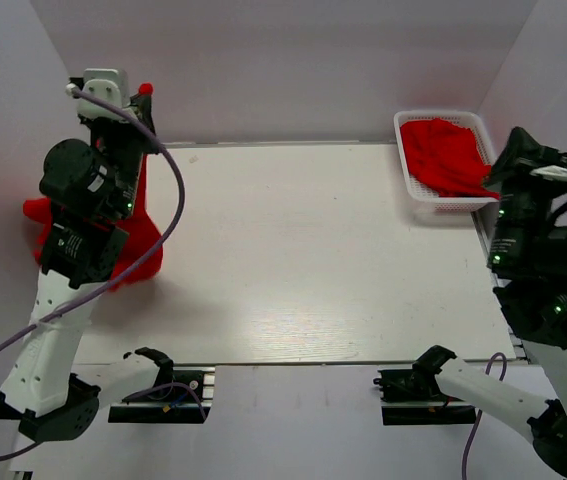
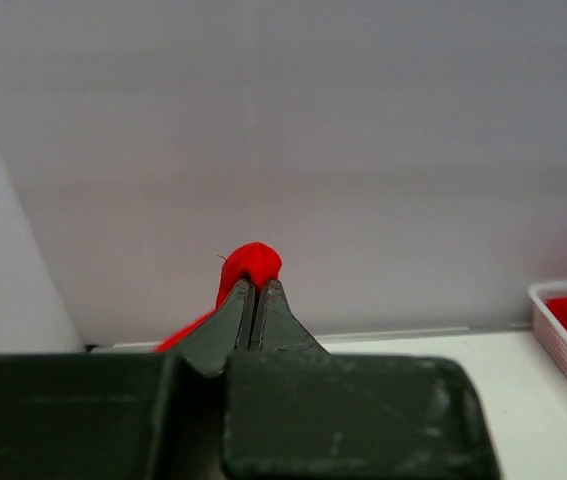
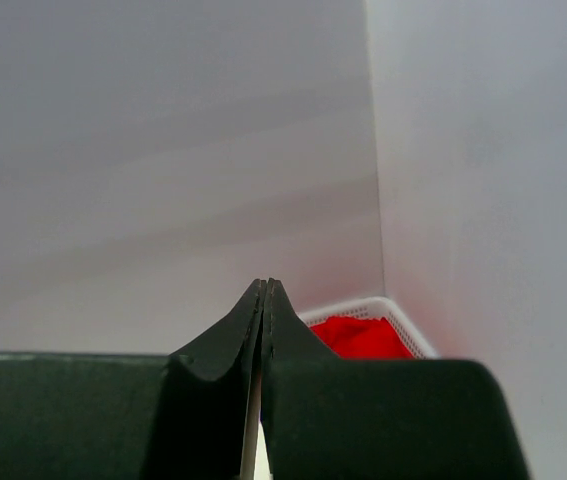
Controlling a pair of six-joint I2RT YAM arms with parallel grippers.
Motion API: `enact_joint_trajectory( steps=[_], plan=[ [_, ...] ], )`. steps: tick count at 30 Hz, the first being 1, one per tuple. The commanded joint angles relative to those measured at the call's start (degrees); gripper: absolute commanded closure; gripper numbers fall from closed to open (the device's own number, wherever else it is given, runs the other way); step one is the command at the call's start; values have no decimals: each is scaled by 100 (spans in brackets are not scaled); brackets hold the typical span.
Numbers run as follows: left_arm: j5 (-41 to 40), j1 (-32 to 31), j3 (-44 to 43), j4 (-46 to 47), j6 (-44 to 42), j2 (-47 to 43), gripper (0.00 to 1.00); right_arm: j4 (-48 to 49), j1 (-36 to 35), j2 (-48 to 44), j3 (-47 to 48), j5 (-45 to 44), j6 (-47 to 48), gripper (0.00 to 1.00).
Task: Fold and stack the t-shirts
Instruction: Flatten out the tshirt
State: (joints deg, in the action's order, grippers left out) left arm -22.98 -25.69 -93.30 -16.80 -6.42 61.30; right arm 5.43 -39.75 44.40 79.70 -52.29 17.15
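My left gripper (image 1: pixel 143 92) is raised at the far left and shut on a bunched bit of a red t-shirt (image 1: pixel 135 240), which hangs down from it to the table's left edge, partly hidden by the arm. In the left wrist view the fingertips (image 2: pixel 254 285) pinch the red fabric (image 2: pixel 251 260). More red t-shirts (image 1: pixel 445 155) lie crumpled in the white basket (image 1: pixel 433 118) at the far right. My right gripper (image 1: pixel 506 170) is shut and empty, held up beside the basket; in the right wrist view its jaws (image 3: pixel 266 286) are pressed together.
White walls close in the table on the back, left and right. The basket also shows in the right wrist view (image 3: pixel 363 305) with red cloth (image 3: pixel 365 338) inside, and at the left wrist view's right edge (image 2: pixel 561 335). Both arm bases sit at the near edge.
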Motion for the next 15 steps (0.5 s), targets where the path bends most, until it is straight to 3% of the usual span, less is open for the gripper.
enact_joint_trajectory(
  steps=[1,8,15],
  plan=[
    [1204,-59,-267,-227,78,461,100,-498,11,437,-130,272,-150,100],
    [2885,-59,-155,17,771,1577,100,-762,11,552,-719,334,-764,100],
    [5452,-348,662,1046,1580,3035,100,-1000,37,631,-1465,369,-1398,100]
  ],
)
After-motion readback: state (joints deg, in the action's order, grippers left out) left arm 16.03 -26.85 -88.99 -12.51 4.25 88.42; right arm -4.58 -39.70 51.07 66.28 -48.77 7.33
